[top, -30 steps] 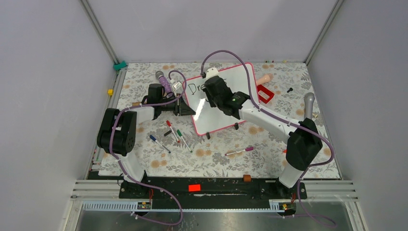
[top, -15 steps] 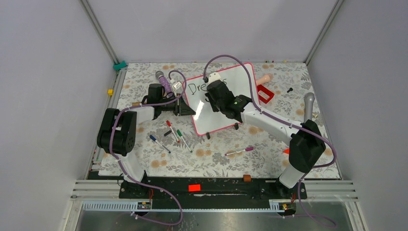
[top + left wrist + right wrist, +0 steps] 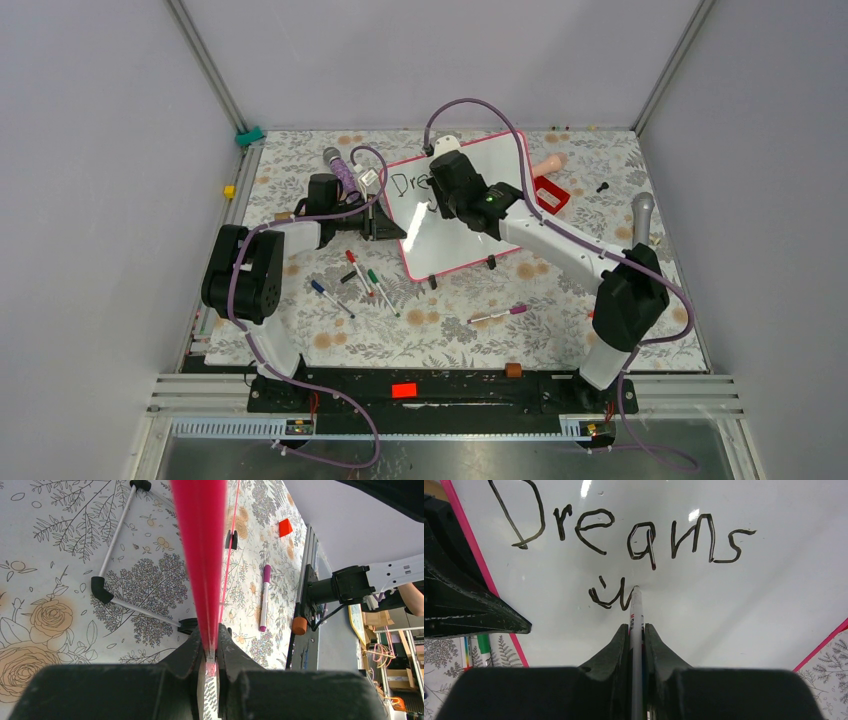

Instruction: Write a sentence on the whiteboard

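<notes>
kim: right wrist has crept toward the table's far edge since a second ago and now sits farther back over the whiteboard (image 3: 445, 250). left arm sits as it was.

lee: where's the board?

kim: far middle of the table, skewed, one corner close to the far edge, its two black feet toward the near edge. pink-red frame all round.

lee: left gripper (image 3: 210, 641)?

kim: clenched on the board's left frame edge. its wrist view shows the pink strip pinched between both fingers.

lee: right gripper (image 3: 636, 630)?

kim: clamped around a thin white marker (image 3: 637, 607). barrel runs out between the fingers, tip touching the glossy surface.

lee: sentence (image 3: 624, 530) so far?

kim: "dreams" in black along the top line. beneath it, under the "e" and "a", a few short strokes, roughly a "w". the marker tip rests at their right end.

lee: loose items?

kim: red marker (image 3: 357, 270), green marker (image 3: 383, 293) and blue pen (image 3: 331, 299) lie close together left of the table's centre, near the board's near-left corner. magenta marker (image 3: 497, 316) lies closer to the near edge, right of centre. small red frame block (image 3: 550, 195) sits just beside the board's right edge. can't tell whether they touch.
</notes>
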